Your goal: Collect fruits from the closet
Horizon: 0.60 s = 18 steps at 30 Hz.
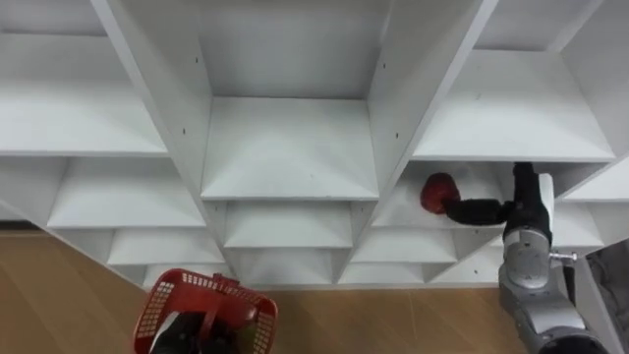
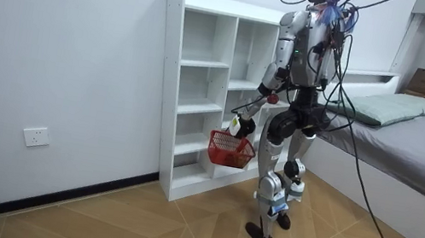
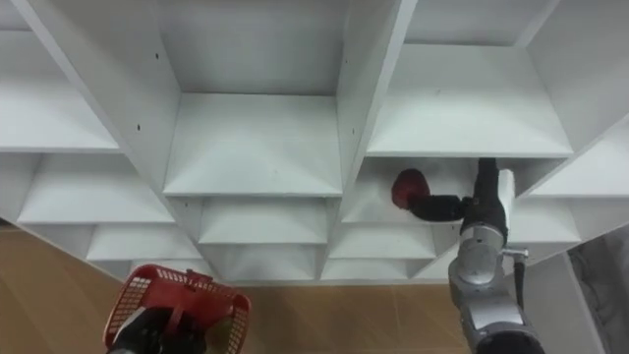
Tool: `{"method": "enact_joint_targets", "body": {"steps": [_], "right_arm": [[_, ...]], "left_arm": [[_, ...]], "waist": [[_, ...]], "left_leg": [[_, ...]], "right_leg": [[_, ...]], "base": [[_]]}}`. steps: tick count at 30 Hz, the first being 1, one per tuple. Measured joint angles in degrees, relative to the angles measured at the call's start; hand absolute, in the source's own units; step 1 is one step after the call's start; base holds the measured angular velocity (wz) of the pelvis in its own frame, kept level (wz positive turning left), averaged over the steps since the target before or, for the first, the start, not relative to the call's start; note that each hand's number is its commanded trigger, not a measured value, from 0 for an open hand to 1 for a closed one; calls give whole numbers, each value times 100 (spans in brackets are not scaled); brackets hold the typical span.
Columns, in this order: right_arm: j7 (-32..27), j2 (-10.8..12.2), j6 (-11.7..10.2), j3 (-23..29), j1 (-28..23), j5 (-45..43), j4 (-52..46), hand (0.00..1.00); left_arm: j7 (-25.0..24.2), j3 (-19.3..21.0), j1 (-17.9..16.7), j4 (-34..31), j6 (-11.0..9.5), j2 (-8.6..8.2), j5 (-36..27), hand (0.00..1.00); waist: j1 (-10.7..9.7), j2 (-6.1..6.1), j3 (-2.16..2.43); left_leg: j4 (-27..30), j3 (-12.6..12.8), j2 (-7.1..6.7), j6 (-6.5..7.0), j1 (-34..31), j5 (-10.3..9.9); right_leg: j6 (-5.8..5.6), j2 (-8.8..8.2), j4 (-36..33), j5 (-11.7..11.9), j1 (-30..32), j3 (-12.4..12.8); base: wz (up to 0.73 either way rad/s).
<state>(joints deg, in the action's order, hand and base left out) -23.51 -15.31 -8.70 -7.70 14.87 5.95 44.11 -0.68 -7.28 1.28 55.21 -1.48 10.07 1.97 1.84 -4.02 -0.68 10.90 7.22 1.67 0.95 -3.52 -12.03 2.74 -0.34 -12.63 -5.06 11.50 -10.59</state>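
Note:
A red fruit [image 1: 438,192] is in a right-hand compartment of the white closet [image 1: 290,147], about mid-height. My right hand [image 1: 482,209] reaches into that compartment from the right, its dark fingers curled against the fruit's lower right side. Down at the lower left hangs a red mesh basket [image 1: 162,295], with my left hand [image 1: 208,329] shut on its handle; what lies inside the basket is hidden. In the room view I stand upright facing the closet [image 2: 191,90], the basket [image 2: 229,149] at hip height under my left hand [image 2: 236,126] and the fruit [image 2: 272,99] at the shelf's front edge.
The closet's other compartments in view hold nothing. Wooden floor lies below its bottom row. A bed [image 2: 419,128] stands behind me on the room view's right, and a white wall runs to the closet's left.

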Motion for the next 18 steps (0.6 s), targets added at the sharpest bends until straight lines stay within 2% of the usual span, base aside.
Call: {"method": "enact_joint_targets", "body": {"steps": [6,14,18], "right_arm": [[156,-62,-2,-1,444,-8,662,0],[374,-61,2,-1,507,-28,947,0],[374,-55,2,-1,533,-28,949,0]], "left_arm": [[-13,-87,73,-10,-12,-5,237,100],[-25,-85,90,-6,10,-6,274,100],[-22,-82,158,77,28,-13,274,100]], "waist": [[131,-34,-29],[304,-16,-42],[317,-4,-61]], "left_leg": [[46,-52,-7,0,-110,0],[50,-123,19,0,-206,1],[60,-134,20,0,-276,2]], "right_leg": [[0,-32,1,3,57,-46],[-2,-44,-1,2,125,-90],[-1,-48,-5,2,176,-114]], "base": [[4],[4],[3]]}}
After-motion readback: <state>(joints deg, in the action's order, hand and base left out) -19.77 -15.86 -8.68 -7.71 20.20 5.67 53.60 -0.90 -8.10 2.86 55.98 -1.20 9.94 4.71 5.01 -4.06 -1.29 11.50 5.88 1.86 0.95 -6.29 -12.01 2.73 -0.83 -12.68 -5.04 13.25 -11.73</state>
